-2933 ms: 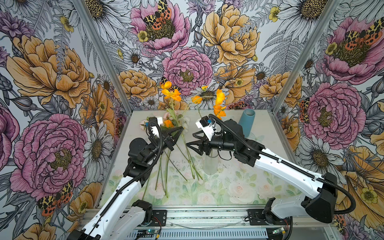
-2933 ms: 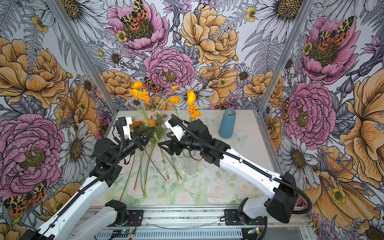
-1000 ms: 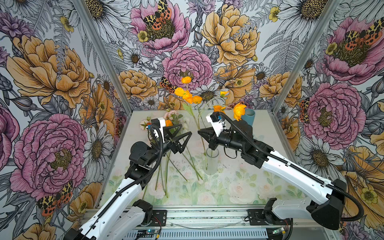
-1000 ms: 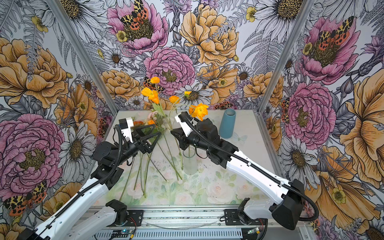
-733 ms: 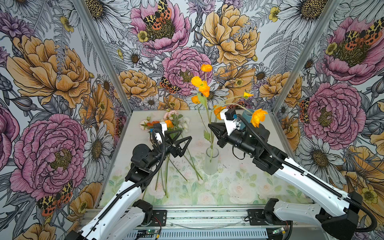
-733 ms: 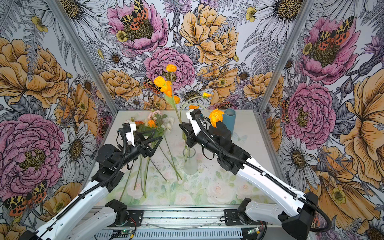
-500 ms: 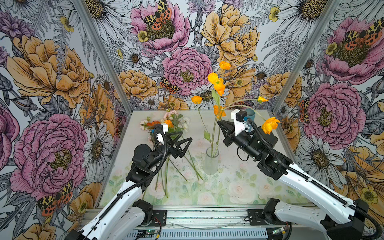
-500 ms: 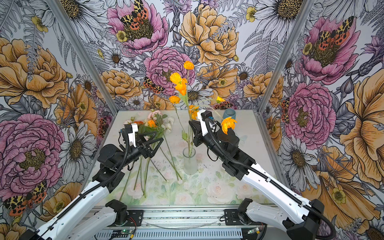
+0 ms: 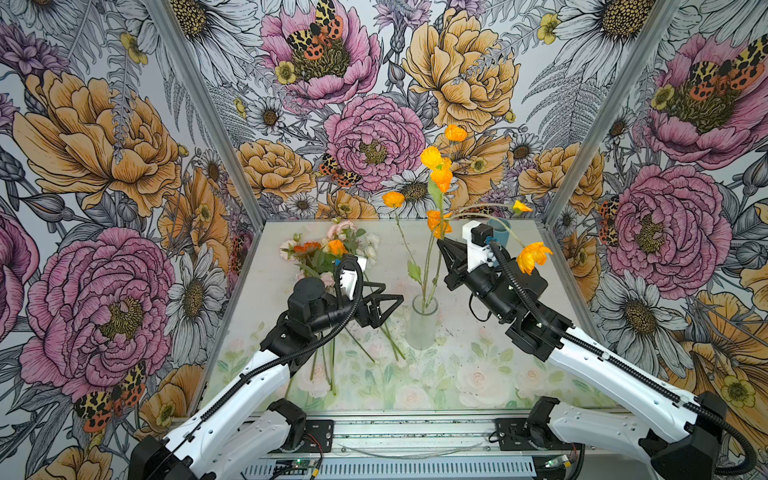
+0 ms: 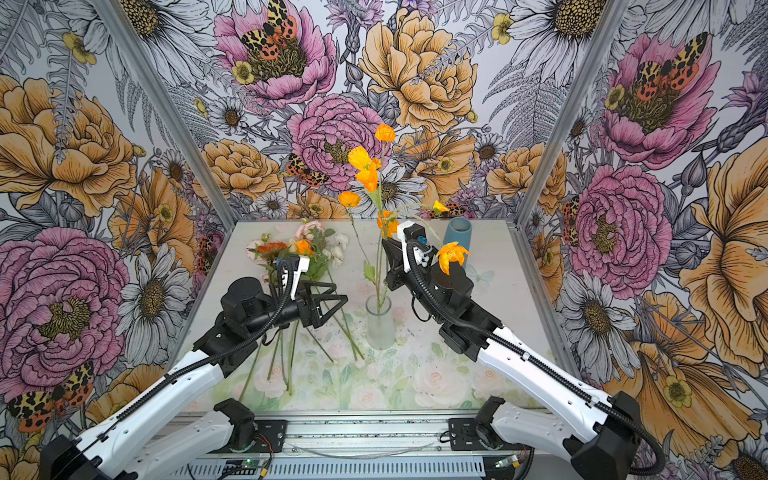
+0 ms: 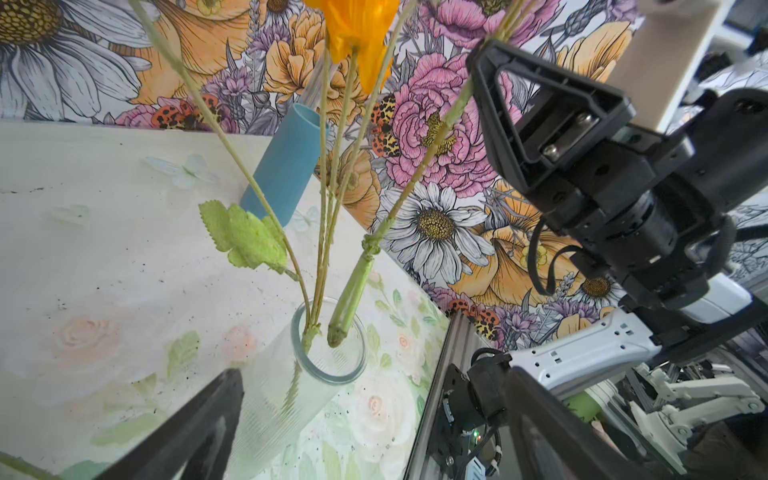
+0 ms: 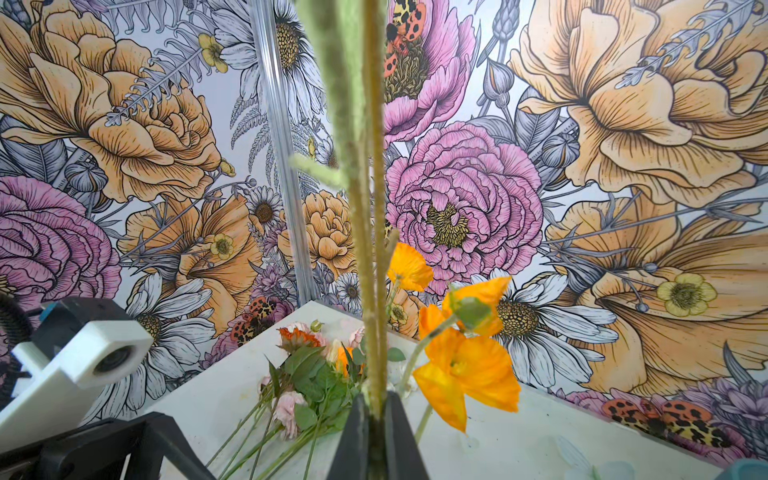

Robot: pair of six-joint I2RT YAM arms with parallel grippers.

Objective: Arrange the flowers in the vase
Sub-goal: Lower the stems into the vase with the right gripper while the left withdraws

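Observation:
A clear glass vase (image 9: 423, 328) (image 10: 380, 328) (image 11: 266, 399) stands mid-table. My right gripper (image 9: 443, 246) (image 10: 387, 246) (image 12: 376, 405) is shut on the stems of an orange-bloomed spray (image 9: 436, 174) (image 10: 368, 174), held nearly upright above the vase. In the left wrist view the spray's stem ends (image 11: 334, 328) sit in the vase's mouth. The other flowers (image 9: 328, 253) (image 10: 305, 249) (image 12: 311, 370) lie bunched on the table at the back left. My left gripper (image 9: 392, 300) (image 10: 338, 297) (image 11: 372, 374) is open and empty, just left of the vase.
A blue cylindrical cup (image 9: 498, 228) (image 10: 457, 235) (image 11: 286, 166) stands at the back right, behind my right arm. Printed walls close in the table (image 9: 478, 374) on three sides. A metal rail (image 9: 415, 432) runs along the front edge.
My right gripper has swung the orange spray upright and rightward, bringing its stem ends into the vase's mouth. The left gripper opened and edged closer to the vase.

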